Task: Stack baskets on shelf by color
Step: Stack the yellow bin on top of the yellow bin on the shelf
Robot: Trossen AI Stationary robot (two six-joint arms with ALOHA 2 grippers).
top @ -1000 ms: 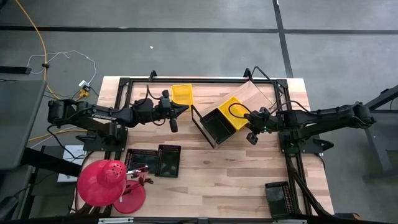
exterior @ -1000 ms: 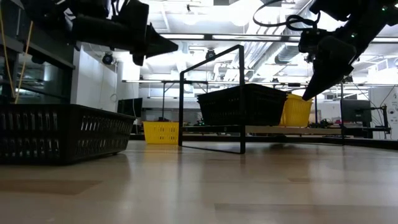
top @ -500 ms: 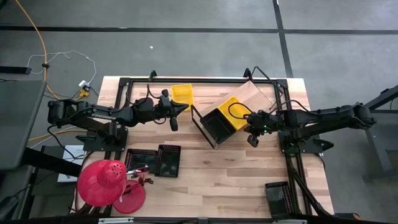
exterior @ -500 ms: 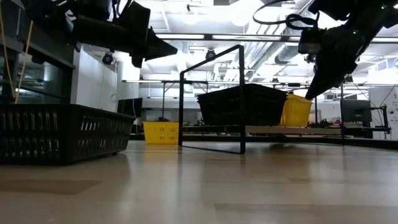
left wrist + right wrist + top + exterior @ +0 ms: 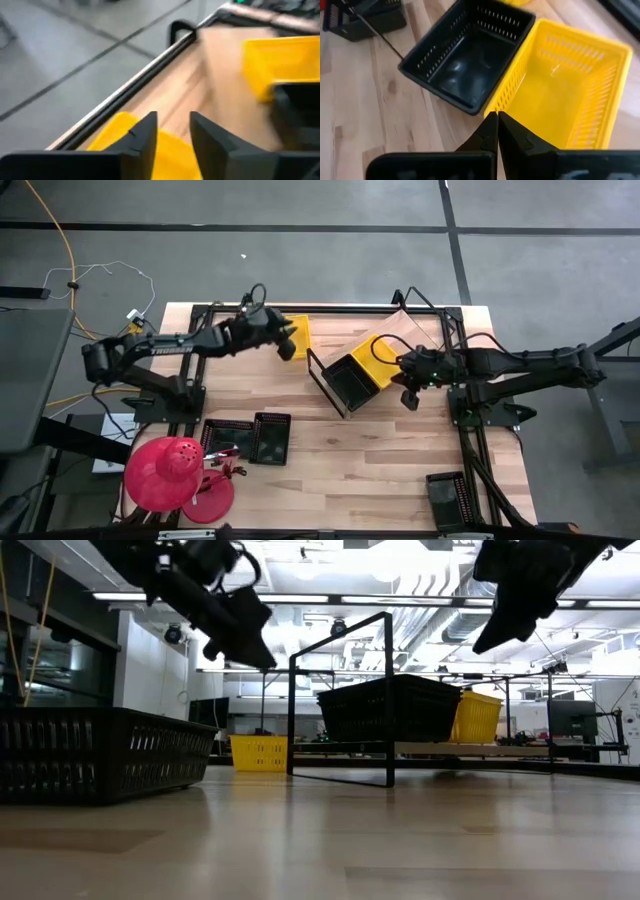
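The left gripper (image 5: 287,346), fingers parted and empty, hovers over a loose yellow basket (image 5: 296,328) at the table's back edge. Right gripper (image 5: 408,401), fingers pressed together, waits beside the shelf (image 5: 415,327), which holds one black basket (image 5: 350,382) and one yellow basket (image 5: 376,360). Probably a pickup approach; next it must lower and close on the rim.

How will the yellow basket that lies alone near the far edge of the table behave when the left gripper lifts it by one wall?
The yellow basket looks like thin plastic with mesh sides, so it is probably light. Held by one wall only, it would likely tilt and hang from the left gripper. The thin wall may flex a little, and smooth plastic could slip between the fingers.
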